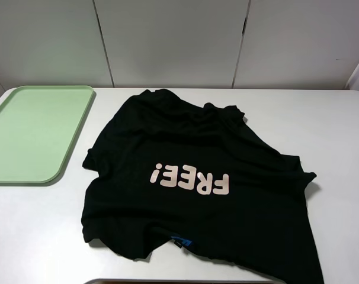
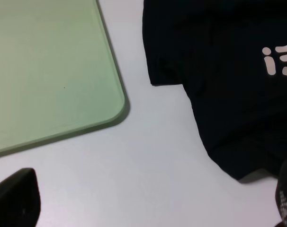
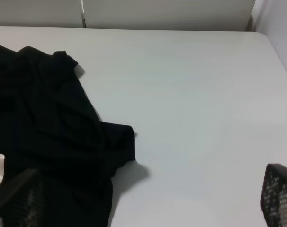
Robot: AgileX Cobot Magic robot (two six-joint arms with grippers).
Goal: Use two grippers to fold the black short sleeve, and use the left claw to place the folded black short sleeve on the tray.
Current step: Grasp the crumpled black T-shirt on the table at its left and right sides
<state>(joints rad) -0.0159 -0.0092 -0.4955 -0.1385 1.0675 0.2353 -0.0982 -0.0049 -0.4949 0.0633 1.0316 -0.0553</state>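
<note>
One black short sleeve lies spread on the white table (one FREE! print facing up), near the single green tray, not touching. Two claws: left gripper and right gripper both gape wide, empty.

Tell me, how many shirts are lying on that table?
1. The black short sleeve lies spread over the middle of the white table, just right of the green tray in the high view. Another could hide beneath it; I cannot tell.
</note>
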